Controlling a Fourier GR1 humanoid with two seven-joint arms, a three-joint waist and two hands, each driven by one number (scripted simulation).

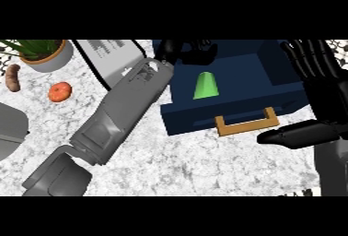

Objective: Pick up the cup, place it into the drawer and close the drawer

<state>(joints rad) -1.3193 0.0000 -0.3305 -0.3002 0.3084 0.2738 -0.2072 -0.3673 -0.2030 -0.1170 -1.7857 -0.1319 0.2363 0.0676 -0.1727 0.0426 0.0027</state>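
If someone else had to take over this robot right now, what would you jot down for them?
Left hand: reached over the far edge of the navy drawer, fingers curled, holding nothing that can be seen.
Right hand: open, fingers straight, at the drawer's right side, thumb pointing toward the wooden handle.
Green cup: inside the open drawer, free of both hands.
Done: the cup is in the drawer.
Left: pull the left hand back clear of the drawer, then push the drawer shut; the right hand looks best placed for that.
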